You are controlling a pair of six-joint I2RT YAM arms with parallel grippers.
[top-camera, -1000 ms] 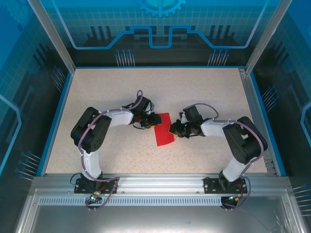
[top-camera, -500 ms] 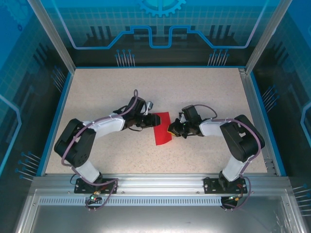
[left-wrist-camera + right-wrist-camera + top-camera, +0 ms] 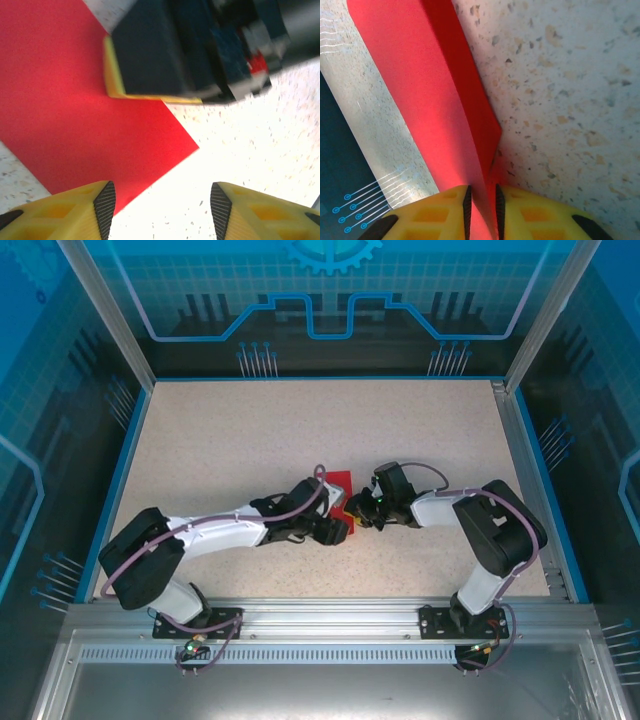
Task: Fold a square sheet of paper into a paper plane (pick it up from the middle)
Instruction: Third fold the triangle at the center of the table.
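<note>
The red sheet of paper (image 3: pixel 420 75) lies mid-surface (image 3: pixel 220 440), one edge nipped between the right claw's (image 3: pixel 481 200) narrow jaws, the left claw (image 3: pixel 162 200) wide and empty over its corner; any sideways tug could tear it or skew the crease.

Our two arms stretch low and inward, wrists nearly meeting: left gripper (image 3: pixel 162 200) with fingers spread apart, right gripper (image 3: pixel 482 202) pinched on the red paper (image 3: pixel 420 75).
</note>
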